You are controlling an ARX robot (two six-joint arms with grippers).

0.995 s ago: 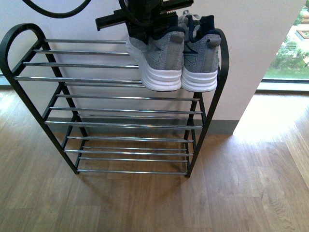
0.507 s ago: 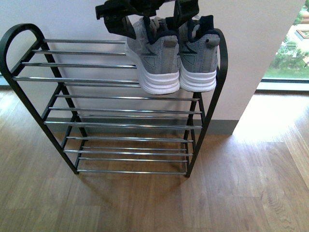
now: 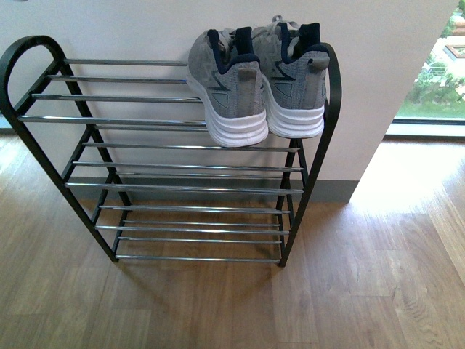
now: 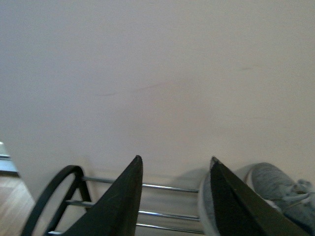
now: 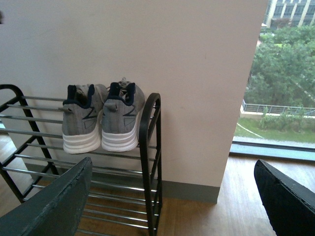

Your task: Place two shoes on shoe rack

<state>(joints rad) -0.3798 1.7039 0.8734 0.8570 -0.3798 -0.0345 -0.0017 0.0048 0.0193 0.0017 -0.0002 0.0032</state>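
We find the two shoes (image 3: 229,87) side by side on the top tier of the shoe rack (image 3: 330,109), at its right end. The left hand (image 4: 175,157), over them a moment ago, has withdrawn, held apart and empty; the right hand (image 5: 171,162) gapes too. We judge placement complete.

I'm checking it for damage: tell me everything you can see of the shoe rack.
The rack looks like black metal: rounded arched side frames joined by several tiers of thin shiny chrome bars. It stands upright on the wood floor, backed close to the pale wall. Two grey shoes sit side by side at the right end of its top tier, heels outward, beside the right frame.
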